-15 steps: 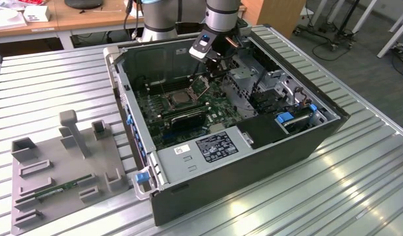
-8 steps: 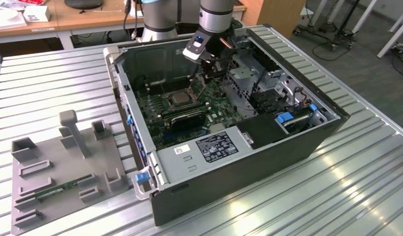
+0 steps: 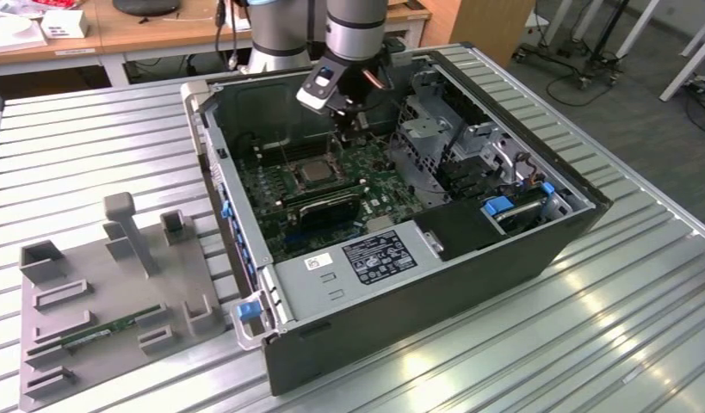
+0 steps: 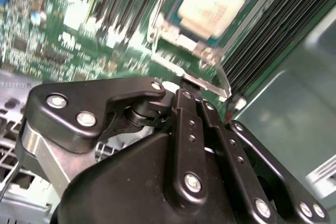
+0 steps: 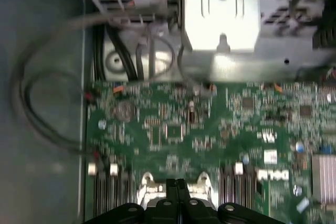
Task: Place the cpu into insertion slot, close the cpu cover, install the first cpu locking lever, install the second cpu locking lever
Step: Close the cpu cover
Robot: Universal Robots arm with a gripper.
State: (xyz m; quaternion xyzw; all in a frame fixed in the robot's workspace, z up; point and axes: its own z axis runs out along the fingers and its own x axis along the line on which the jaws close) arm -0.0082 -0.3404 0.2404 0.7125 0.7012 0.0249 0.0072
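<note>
Lying in socket: cpu [image 4: 212, 4], pale face up.
Cpu cover: silvery frame [image 4: 169, 34] flat around the cpu's face.
Gripper: [image 4: 181, 86] clenched on nothing, tips just beside the socket's corner.
Motherboard: green [image 5: 173, 129], beneath the gripper.
Case: computer case [image 3: 444, 284] open on the slatted bench [image 3: 627, 327].
Holder: grey fixture [image 3: 100, 284] beside the case, carrying a green memory stick [image 3: 111, 329].

exterior view: high, angled into case [image 3: 444, 292] | both wrist views: close over motherboard [image 5: 157, 124] | all 3 share it
</note>
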